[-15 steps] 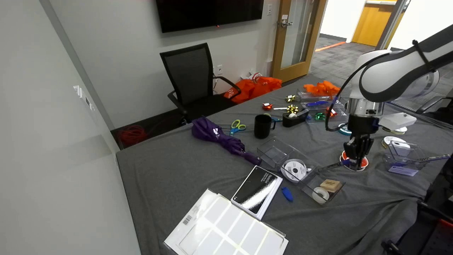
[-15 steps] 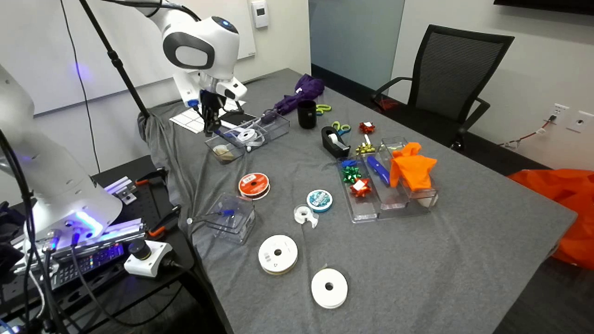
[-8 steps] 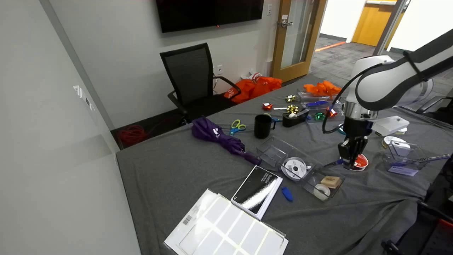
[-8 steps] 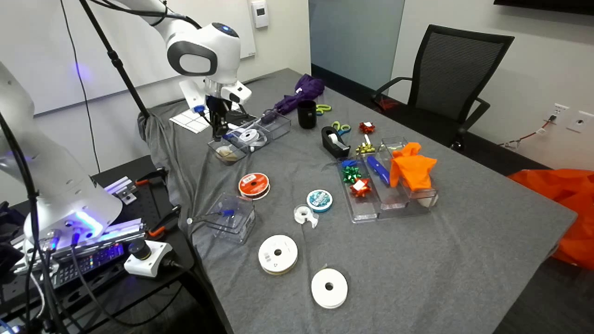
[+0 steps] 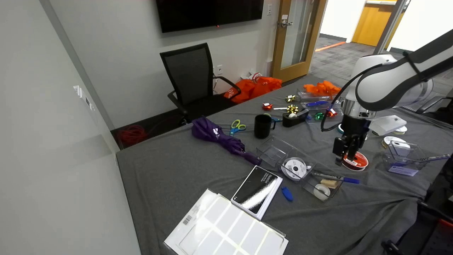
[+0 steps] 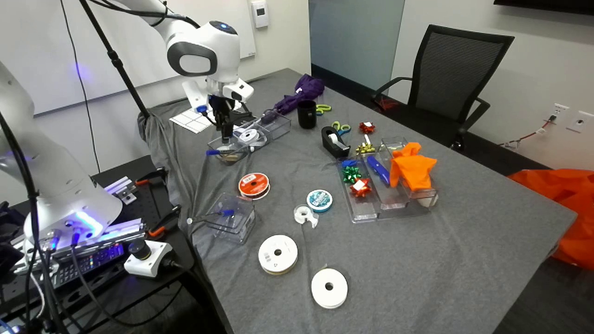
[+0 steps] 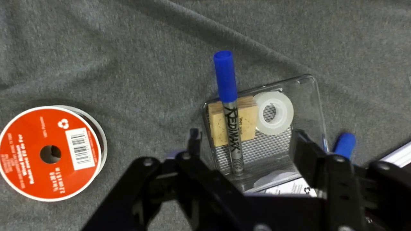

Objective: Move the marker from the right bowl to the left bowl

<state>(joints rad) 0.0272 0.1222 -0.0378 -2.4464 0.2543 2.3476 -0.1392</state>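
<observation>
No bowls show; clear plastic containers stand on the table. A grey marker with a blue cap (image 7: 231,131) slants across the end compartment of the long divided tray (image 5: 279,145), over a wooden block (image 7: 249,118). Its cap juts out past the tray's edge, as in both exterior views. My gripper (image 7: 246,138) hangs above that compartment, fingers wide apart and nothing gripped; from the wrist the marker appears below, between them. Toward the right in an exterior view is a small clear bin (image 5: 403,159) with another blue-capped marker (image 6: 226,213) sticking out of it.
A white tape roll (image 7: 273,113) shares the compartment with the block, and a ribbon spool (image 5: 294,168) fills the middle one. Beside the tray lie a red ribbon spool (image 7: 51,154), a black box (image 5: 256,189) and a blue object (image 5: 287,194). A black mug (image 5: 262,126) stands behind.
A second ago my gripper was shut on the marker's cap end. It has shifted left in an exterior view and opened, and the marker has come down across the tray's end compartment.
</observation>
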